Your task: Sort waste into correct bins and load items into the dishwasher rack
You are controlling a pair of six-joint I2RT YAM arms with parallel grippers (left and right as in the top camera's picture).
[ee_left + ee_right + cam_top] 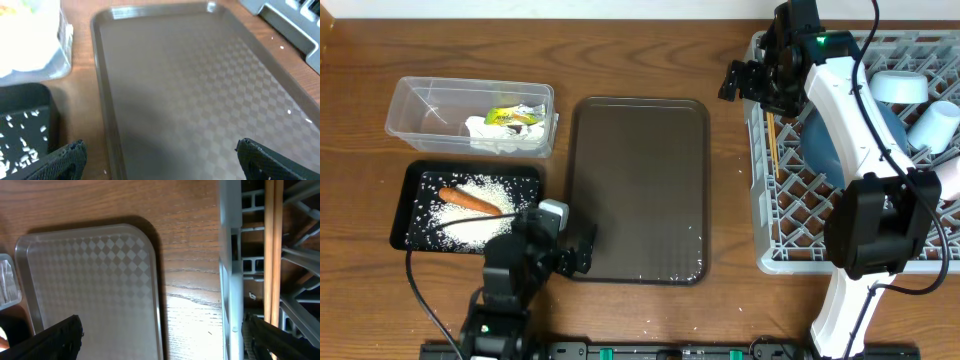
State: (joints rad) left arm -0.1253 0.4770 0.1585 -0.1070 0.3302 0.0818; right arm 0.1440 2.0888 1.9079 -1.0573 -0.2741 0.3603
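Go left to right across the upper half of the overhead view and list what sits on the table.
clear tub → brown tray → dishwasher rack, with the chopsticks near its left edge and then the dark blue bowl inside it.

Even light fr above; soft shadows; glare on brown tray (pixel 135 12) rim; left wrist pic blurry.

A dark brown serving tray (pixel 638 190) is lying flat near the middle of the wooden table (pixel 650 50), its rounded corners and raised rim catching the light. Its faint checkered surface is gleaming, and wood grain is showing all around it.
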